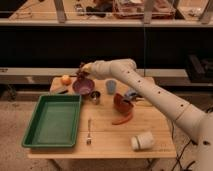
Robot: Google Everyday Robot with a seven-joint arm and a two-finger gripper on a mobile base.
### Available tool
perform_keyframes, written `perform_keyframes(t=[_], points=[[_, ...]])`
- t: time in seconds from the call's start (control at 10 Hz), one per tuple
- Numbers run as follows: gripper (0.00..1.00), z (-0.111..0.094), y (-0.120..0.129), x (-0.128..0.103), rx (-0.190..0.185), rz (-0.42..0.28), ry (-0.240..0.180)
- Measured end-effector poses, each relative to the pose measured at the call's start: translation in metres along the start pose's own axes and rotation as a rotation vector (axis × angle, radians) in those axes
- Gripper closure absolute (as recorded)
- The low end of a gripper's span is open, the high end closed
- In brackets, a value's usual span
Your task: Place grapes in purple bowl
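The purple bowl (82, 87) stands at the back left of the wooden table (107, 142). My gripper (82, 70) hovers just above the bowl's far rim, with the white arm reaching in from the right. It is shut on the grapes (80, 73), a small dark reddish bunch that hangs from the fingers over the bowl's far edge. The bowl's inside looks bare apart from a dark shadow.
Near the bowl are an orange fruit (66, 79), a steel cup (95, 97) and a blue cup (111, 86). A reddish-brown bowl (122, 102) and a carrot (123, 120) lie right of centre. A green tray (52, 121), a fork (89, 133) and a tipped white cup (142, 141) are nearer the front.
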Motion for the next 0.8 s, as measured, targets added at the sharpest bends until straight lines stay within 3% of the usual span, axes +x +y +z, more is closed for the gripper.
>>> perform_keyframes(t=[0.3, 0.8], points=[[1.0, 0.018, 0.03, 0.002, -0.026, 0.001, -0.005], [1.0, 0.037, 0.036, 0.007, -0.082, -0.018, -0.021]])
